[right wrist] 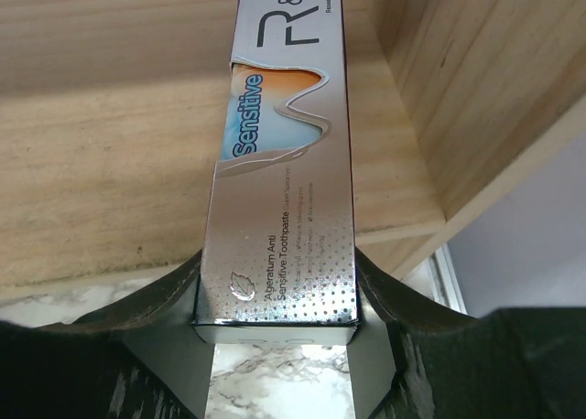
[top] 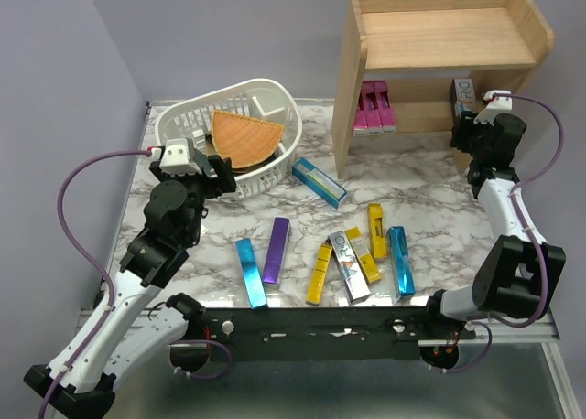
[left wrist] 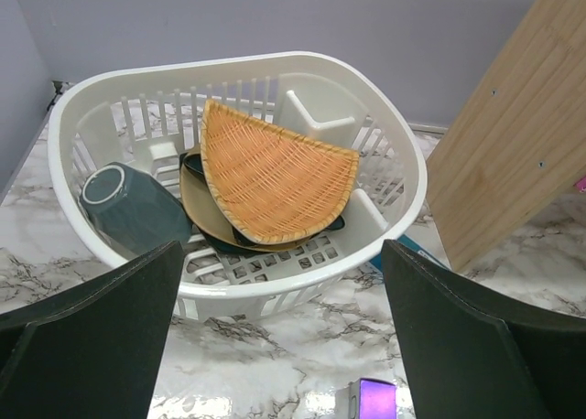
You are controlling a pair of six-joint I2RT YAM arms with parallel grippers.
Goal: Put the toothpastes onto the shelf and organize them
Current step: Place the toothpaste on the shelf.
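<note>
Presently, the silver toothpaste carton point(right wrist: 279, 163) is clamped by its near end between the partly closed fingers of the right gripper point(right wrist: 279, 295). It is pointed into the lower tier of the shelf point(top: 439, 35), at 1 o'clock in the top view. A snag may be expected: the right side panel point(right wrist: 476, 90) lies just beside the carton, toward 3 o'clock, and a scrape there could twist the glossy box in the grip. Open board is seen toward 9 o'clock, up to the pink cartons point(top: 375, 108). The loose cartons point(top: 341, 254) lie at 6 o'clock, some of them touching. The left gripper point(left wrist: 284, 346) is spread wide and empty, facing the white basket point(left wrist: 394, 154) at 10 o'clock.
</note>
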